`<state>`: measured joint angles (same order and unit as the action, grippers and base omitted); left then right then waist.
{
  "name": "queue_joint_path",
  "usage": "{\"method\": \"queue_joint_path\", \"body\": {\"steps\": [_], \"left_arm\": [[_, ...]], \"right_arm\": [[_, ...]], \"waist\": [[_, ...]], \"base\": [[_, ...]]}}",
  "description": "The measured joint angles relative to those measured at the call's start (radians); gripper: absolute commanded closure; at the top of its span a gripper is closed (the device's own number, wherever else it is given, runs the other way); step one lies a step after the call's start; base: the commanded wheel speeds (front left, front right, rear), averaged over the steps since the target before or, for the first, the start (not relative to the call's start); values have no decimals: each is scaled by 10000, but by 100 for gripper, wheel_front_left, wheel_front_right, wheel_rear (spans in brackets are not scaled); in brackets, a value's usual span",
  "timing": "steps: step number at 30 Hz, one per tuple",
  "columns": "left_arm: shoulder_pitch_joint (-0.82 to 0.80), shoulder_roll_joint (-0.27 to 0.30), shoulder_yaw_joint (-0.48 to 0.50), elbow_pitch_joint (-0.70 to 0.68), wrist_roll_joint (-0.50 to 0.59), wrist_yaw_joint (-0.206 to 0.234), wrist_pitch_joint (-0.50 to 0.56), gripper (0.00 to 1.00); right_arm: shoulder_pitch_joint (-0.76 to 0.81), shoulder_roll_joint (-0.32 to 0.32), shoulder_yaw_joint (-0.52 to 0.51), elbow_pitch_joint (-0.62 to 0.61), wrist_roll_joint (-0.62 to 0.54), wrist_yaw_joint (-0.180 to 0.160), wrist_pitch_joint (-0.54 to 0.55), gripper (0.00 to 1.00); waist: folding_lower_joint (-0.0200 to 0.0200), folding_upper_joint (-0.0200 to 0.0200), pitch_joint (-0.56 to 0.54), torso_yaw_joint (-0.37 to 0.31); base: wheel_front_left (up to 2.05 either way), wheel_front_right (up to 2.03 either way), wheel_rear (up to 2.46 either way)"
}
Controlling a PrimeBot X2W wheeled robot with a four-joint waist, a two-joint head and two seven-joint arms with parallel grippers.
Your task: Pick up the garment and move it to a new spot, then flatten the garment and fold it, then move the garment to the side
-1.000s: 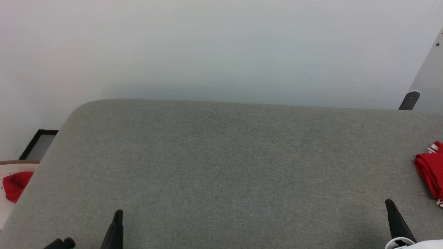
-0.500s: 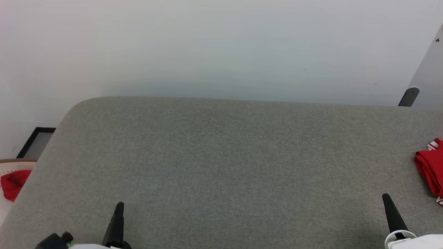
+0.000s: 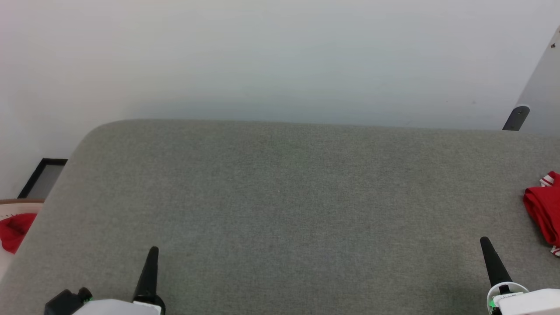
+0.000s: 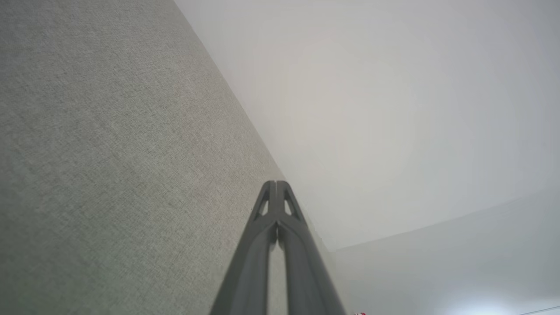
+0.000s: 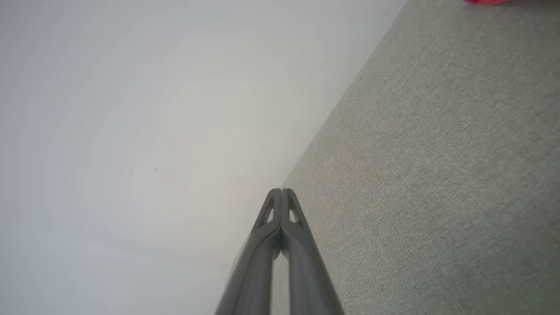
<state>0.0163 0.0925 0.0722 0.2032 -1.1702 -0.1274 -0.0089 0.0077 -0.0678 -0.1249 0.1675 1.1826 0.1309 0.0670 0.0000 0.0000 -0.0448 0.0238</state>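
Observation:
The garment (image 3: 544, 210), red with a bit of red-and-white striped trim, lies folded at the right edge of the grey table (image 3: 288, 201) in the head view; a sliver of it (image 5: 485, 1) shows at the top of the right wrist view. Near the table's front left, my left gripper (image 3: 153, 250) is shut and holds nothing; its tips (image 4: 276, 183) are pressed together. My right gripper (image 3: 483, 239) at the front right is also shut and empty, its tips (image 5: 282, 190) touching, a little left of and nearer than the garment.
A small plain red cloth (image 3: 13, 229) lies on a pale surface beyond the table's left edge, next to a black-framed panel (image 3: 41, 177). A white wall rises behind the table. A grey bracket (image 3: 516, 117) stands at the far right corner.
The head camera has shifted slightly, so the table sits a bit higher in the picture. Both grippers reach somewhat farther up the view, with more of their white wrists showing. The garment lies unmoved.

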Motion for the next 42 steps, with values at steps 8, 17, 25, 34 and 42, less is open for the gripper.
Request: {"method": "queue_joint_path", "body": {"steps": [8,17,25,34,42], "left_arm": [[-185,-65,67,59,-719,0,194,100],[-394,-151,142,123,-1453,0,412,100],[-570,-203,209,199,-2069,-2,602,100],[-745,-261,268,270,-2725,-2,784,100],[-935,-318,320,324,-3327,-2,940,100]], "right_arm": [[-193,40,12,130,690,-2,67,100],[-386,59,25,257,1402,-2,146,100],[-545,88,38,374,2008,-2,217,100],[-707,104,54,485,2635,-2,299,100],[-827,125,67,594,3233,-4,349,100]], "waist": [[0,0,63,-32],[0,0,135,-67],[0,0,199,-99],[-1,0,270,-134],[0,0,341,-169]], "base": [[0,0,0],[0,0,0],[0,0,0],[0,0,0],[0,0,0]]}}
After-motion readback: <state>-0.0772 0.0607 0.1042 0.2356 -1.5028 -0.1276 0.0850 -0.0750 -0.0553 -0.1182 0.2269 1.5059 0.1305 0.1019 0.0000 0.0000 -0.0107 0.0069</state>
